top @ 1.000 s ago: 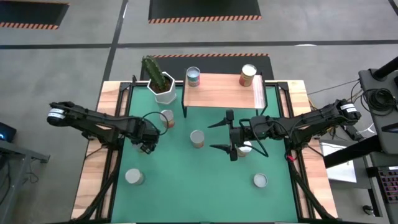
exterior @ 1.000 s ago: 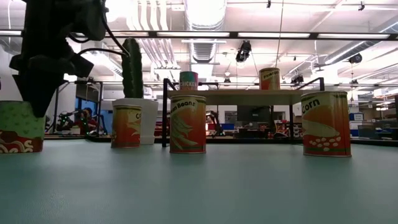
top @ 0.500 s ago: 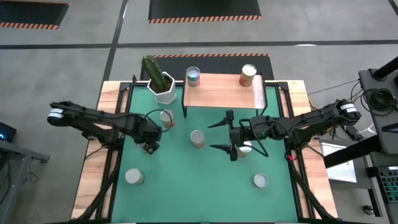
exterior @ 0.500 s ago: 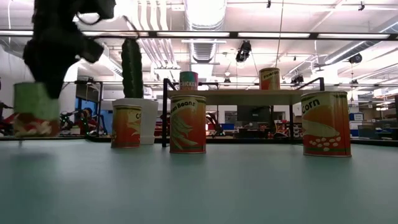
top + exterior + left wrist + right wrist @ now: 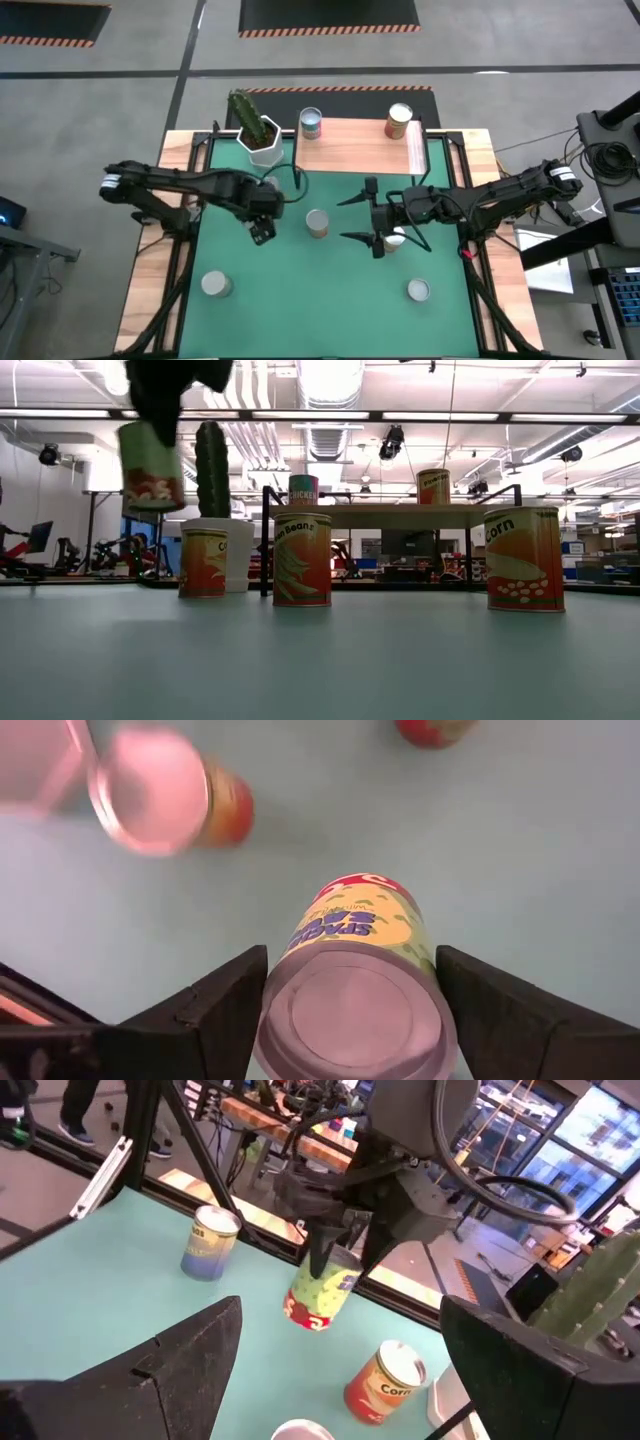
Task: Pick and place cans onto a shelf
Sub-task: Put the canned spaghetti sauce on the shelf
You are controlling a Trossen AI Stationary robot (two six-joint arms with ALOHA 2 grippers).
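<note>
the green-matted table (image 5: 330,300) carries the light-wood shelf (image 5: 355,148) along its far edge, with two cans standing on the board, a pale-labelled one (image 5: 311,123) at the left end and an orange one (image 5: 399,121) toward the right. a white pot with a cactus (image 5: 258,132) sits just beside the shelf's left end. the left arm reaches in over the mat, and the left gripper (image 5: 262,222) is clamped on a green can (image 5: 150,467), its two fingers (image 5: 215,1010) pressing either side of the can's rim; the low view shows that can lifted clear of the mat and tilted. the right gripper (image 5: 360,216) hovers right of centre with its fingers spread apart and nothing between them. on the mat stand a bean can (image 5: 302,559) in front of the shelf, an orange can (image 5: 203,563) near the pot, a corn can (image 5: 524,558) beside the right gripper, and two silver-topped cans near the front, one left (image 5: 215,285) and one right (image 5: 418,291).
</note>
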